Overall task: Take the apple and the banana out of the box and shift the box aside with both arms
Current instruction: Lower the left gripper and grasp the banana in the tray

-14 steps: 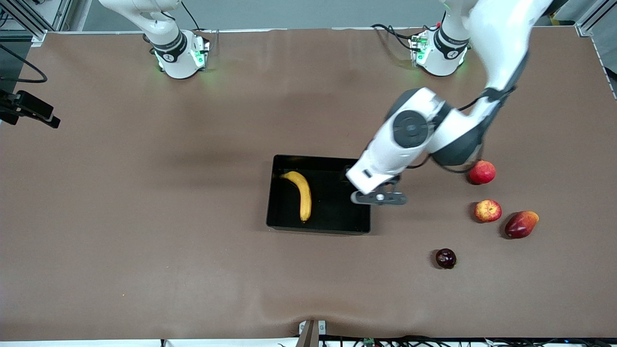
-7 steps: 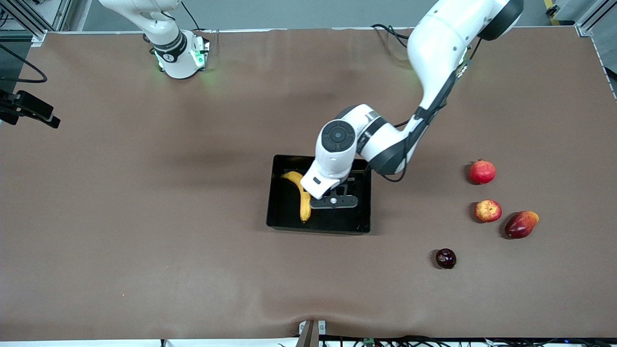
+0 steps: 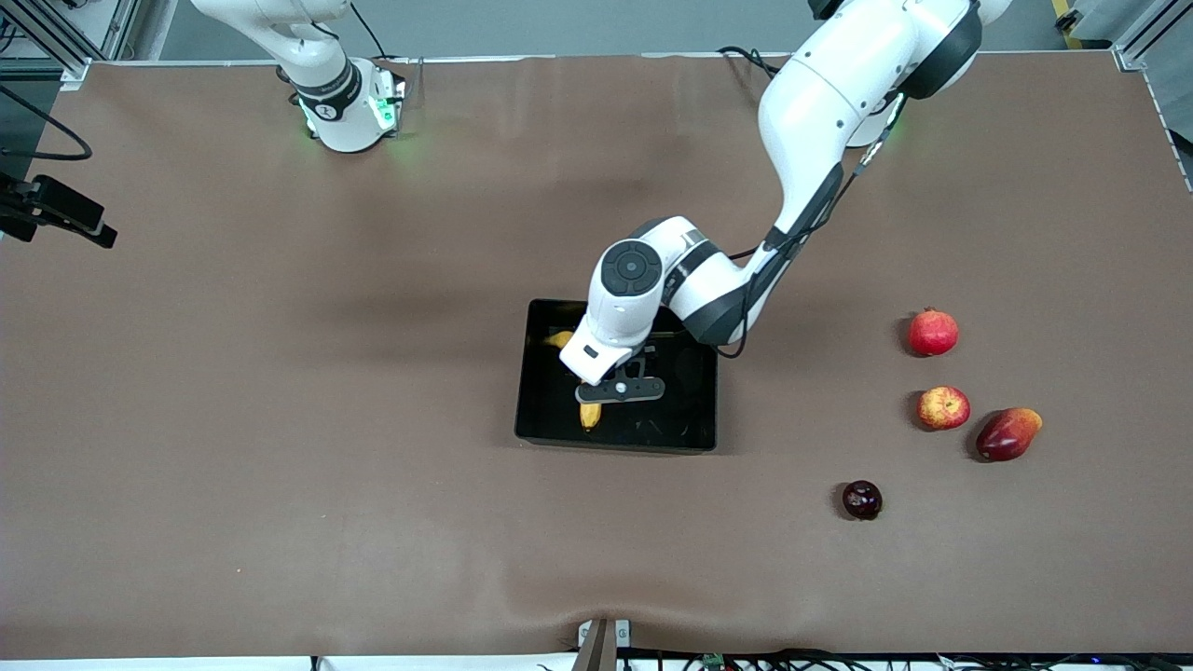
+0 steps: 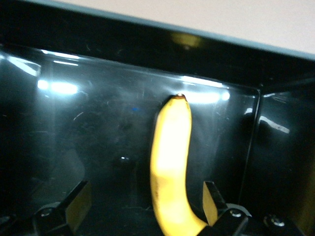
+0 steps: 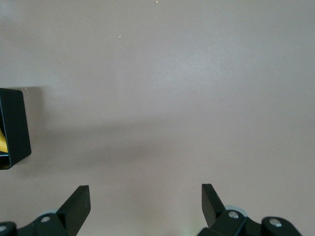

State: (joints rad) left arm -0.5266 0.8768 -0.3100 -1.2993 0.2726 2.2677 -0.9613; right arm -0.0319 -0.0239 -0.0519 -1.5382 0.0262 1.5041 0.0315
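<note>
Left gripper coming down over the box, fingers wide either side of the banana.

You've got the banana (image 3: 589, 413) lying in the black box (image 3: 541, 410) mid-table, left gripper (image 3: 622, 389) coming down over it, fingers (image 4: 212, 201) spread, not touching it. Left arm reaches from its base, elbow bent, wrist angled down. Apple (image 3: 943, 407) sits on the table toward the left arm's end. Right gripper (image 5: 145, 201) waits open over bare table (image 5: 172, 98).

- Banana (image 3: 589, 413): bright yellow, dark brown tip.
- Tray (image 3: 550, 431): glossy black.
- Apple (image 3: 943, 407): red, streaked yellow.
- Pomegranate (image 3: 933, 333): red all over.
- Mango (image 3: 1007, 434): dark red into orange.
- Plum (image 3: 862, 499): deep purple.
- Table (image 3: 280, 419): plain brown.
- Arms (image 3: 820, 102): white, black bands.
</note>
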